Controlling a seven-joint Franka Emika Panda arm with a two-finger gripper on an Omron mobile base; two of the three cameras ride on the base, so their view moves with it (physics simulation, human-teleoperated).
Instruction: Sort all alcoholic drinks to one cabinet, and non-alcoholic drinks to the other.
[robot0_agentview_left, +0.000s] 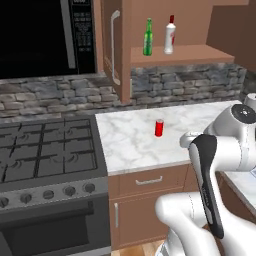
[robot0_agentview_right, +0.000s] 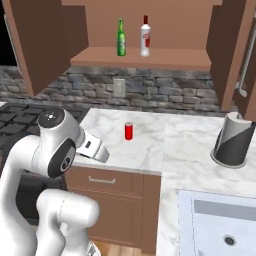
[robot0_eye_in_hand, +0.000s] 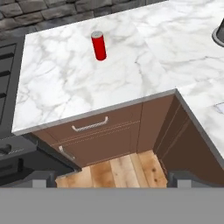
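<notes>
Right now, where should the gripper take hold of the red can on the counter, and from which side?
Probably around the middle of the red can, from the counter's front edge with the fingers level. It stands upright and alone on the marble counter, and its straight round wall suits the open gripper.

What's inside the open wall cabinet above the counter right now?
On its shelf stand a green bottle and a white bottle with red cap, upright, side by side. The part above the bottles is cut off by the picture edge.
</notes>
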